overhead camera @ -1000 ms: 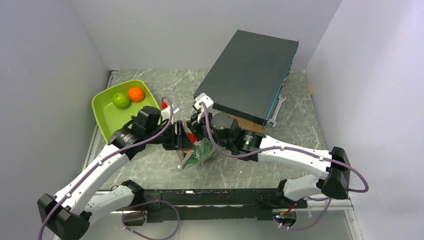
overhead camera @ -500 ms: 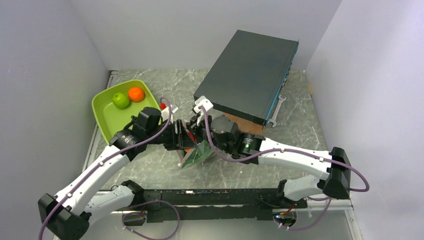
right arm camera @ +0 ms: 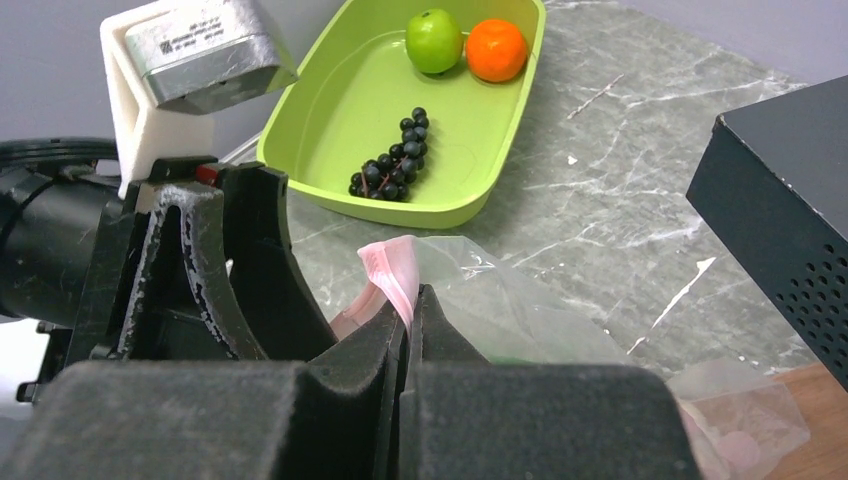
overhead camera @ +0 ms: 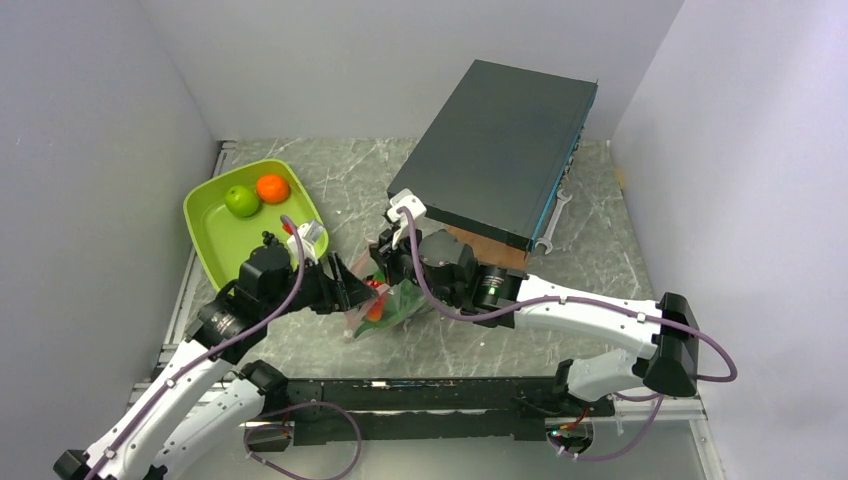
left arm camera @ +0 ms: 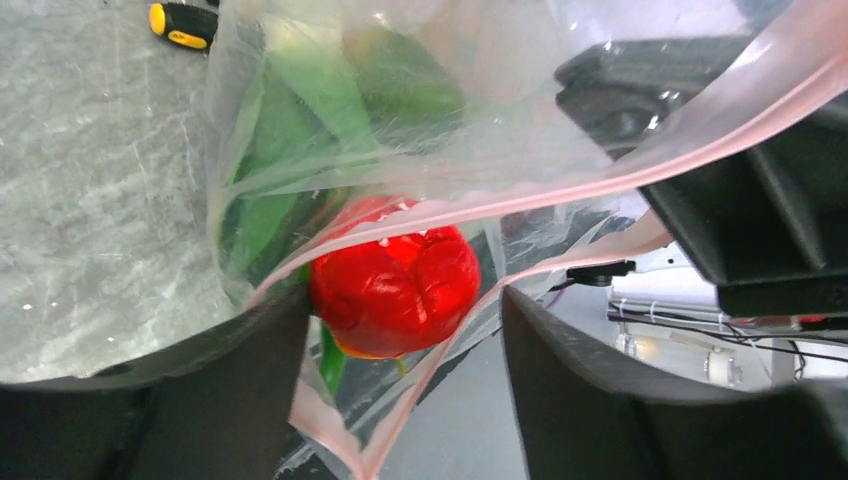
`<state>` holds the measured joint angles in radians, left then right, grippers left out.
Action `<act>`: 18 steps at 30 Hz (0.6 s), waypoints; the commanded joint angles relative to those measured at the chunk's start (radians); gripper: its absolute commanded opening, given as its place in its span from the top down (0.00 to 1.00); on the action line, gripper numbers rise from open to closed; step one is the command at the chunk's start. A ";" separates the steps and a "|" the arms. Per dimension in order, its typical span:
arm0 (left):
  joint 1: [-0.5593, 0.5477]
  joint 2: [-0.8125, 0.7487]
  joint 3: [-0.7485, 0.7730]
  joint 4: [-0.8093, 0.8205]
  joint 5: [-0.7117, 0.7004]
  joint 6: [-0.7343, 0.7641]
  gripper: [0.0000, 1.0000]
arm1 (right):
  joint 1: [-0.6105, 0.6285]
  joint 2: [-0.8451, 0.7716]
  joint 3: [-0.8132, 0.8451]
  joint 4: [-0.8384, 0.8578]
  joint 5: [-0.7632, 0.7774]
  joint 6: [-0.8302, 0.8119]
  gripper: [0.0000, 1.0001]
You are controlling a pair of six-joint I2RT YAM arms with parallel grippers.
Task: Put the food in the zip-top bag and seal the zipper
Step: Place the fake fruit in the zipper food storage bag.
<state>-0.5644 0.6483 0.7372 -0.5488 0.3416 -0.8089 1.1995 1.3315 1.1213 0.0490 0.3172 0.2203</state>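
Since a second ago the left arm has shifted slightly toward the near-left, and the left gripper (overhead camera: 348, 288) sits close beside the right one, with the bag (overhead camera: 372, 318) stretched between them low over the bench (overhead camera: 600, 240). Its jaws are spread wide. In the left wrist view a red fruit (left arm camera: 395, 290) lies between the two fingers at the bag's mouth, framed by the pink zipper (left arm camera: 700, 150); it seems to rest against the left finger, though the plastic makes that hard to judge. Greens (left arm camera: 300, 110) lie deeper in the bag. The right gripper (right arm camera: 412, 300) is pinched tight on the zipper, a fold of pink strip sticking up above its fingertips. The mouth is unsealed. On the tray (right arm camera: 330, 100) at the far left lie an apple (right arm camera: 434, 40), an orange (right arm camera: 497, 50) touching it, and grapes (right arm camera: 392, 165) nearer the middle. A screwdriver (left arm camera: 183, 24) lies on the bench beyond the bag. A box (overhead camera: 500, 150) stands behind the right gripper.
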 commanded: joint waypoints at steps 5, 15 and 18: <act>0.003 -0.078 -0.075 0.095 -0.047 -0.004 0.52 | 0.001 0.009 0.074 0.037 0.010 0.022 1.00; 0.002 -0.074 -0.035 0.050 -0.105 0.010 0.50 | 0.002 0.015 0.077 0.035 0.004 0.022 1.00; 0.002 -0.057 -0.035 0.078 -0.098 0.003 0.62 | 0.002 0.019 0.081 0.033 0.001 0.026 1.00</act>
<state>-0.5644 0.5774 0.6682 -0.5198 0.2661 -0.8055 1.1992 1.3560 1.1450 0.0376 0.3168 0.2295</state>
